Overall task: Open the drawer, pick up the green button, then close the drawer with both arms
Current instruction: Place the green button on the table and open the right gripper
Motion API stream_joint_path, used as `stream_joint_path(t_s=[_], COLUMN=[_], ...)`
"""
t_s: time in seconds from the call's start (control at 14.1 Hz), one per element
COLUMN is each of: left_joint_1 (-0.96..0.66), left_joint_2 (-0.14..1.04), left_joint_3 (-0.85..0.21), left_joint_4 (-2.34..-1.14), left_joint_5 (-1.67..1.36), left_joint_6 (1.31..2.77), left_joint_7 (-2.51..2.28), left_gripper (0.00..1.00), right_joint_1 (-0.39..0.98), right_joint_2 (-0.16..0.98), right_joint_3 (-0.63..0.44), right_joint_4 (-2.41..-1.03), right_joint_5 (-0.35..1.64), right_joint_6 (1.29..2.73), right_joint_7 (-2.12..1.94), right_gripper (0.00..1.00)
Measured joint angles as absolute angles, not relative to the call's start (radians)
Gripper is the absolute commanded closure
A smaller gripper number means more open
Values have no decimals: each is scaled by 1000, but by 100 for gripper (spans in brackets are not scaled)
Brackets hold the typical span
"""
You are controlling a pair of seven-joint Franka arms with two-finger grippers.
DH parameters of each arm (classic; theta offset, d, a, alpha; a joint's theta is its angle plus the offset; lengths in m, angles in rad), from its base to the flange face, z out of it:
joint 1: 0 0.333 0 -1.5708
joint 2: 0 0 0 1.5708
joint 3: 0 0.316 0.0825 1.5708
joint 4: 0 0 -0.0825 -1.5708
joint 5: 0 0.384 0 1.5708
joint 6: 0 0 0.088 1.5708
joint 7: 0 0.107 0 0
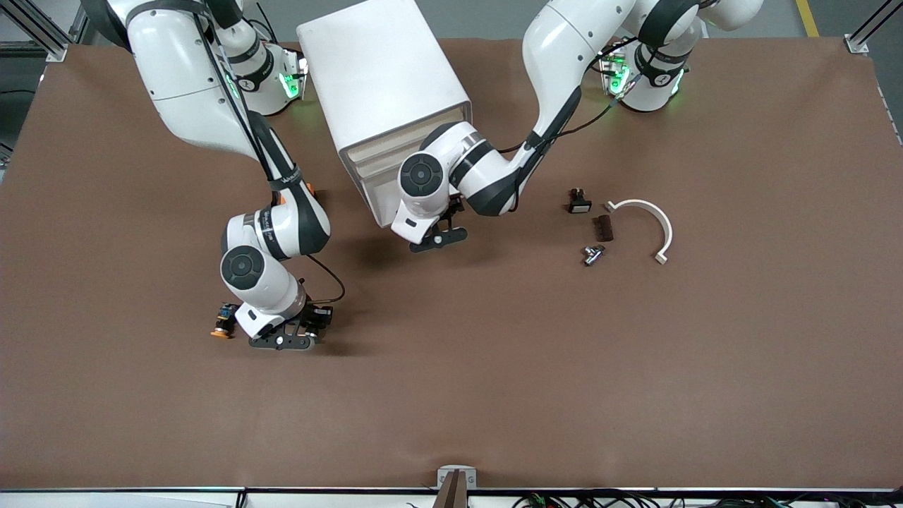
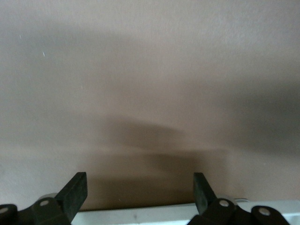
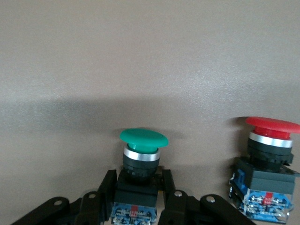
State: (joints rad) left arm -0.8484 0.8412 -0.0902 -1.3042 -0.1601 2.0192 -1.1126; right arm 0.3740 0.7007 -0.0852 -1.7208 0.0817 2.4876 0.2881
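The green-capped button [image 3: 143, 137] lies on its side on the brown table between the fingers of my right gripper [image 3: 138, 180], which press on its black body. In the front view the right gripper [image 1: 282, 342] is down at the table, nearer the camera than the white cabinet [image 1: 381, 70], and hides the button. My left gripper [image 1: 437, 240] is open and empty, low at the cabinet's front by the lowest drawer [image 1: 377, 204]. In the left wrist view [image 2: 140, 187] a white edge [image 2: 140, 213] lies between its spread fingers. The arm hides most of the drawer fronts.
A red-capped button [image 3: 272, 126] lies close beside the green one; it also shows by the right gripper [image 1: 224, 321]. Toward the left arm's end lie a small black part [image 1: 580, 201], a dark block [image 1: 604, 228], a metal piece [image 1: 592, 254] and a white curved piece [image 1: 664, 219].
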Motion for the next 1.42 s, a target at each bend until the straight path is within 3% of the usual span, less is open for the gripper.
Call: stream_joint_path(t_s=[0.07,0.14,0.21,0.28,0.57,0.78,1.07,1.42], left_joint_1=[-852,-854,-855,-859,-870,-877,-881,-877], left_joint_2=[841,841,841,841,841,841,842,842], left_joint_3=[-91,-96,-103,-106,-116,-119,-120,-120], left_joint_4=[-1305,-1306,-1309,-1313,-1322,-1325,-1330,-1331], left_joint_5=[-165,-174,-190,-209,-279,-346,-428,-430], left_joint_6=[2019,2019,2019,2019,2019,2019,2019,2019], left_joint_7=[-1125,-1130,-1135,-1139,-1168,-1177,-1177,-1178], left_gripper=[1,1,1,1,1,1,1,1], right_joint_1=[374,374,375,374,369,360,349,277], right_joint_2=[704,706,706,707,714,709,619,381], right_joint_3=[-85,-85,-85,-85,-90,-95,-139,-181], right_joint_4=[-1718,-1716,-1715,-1713,-1701,-1654,-1615,-1610], right_joint_5=[82,80,79,78,78,77,76,62], right_joint_6=[2488,2488,2488,2488,2504,2426,2194,1844], right_joint_7=[288,288,287,285,274,263,189,121], right_gripper=[96,61,17,0,0,0,0,0])
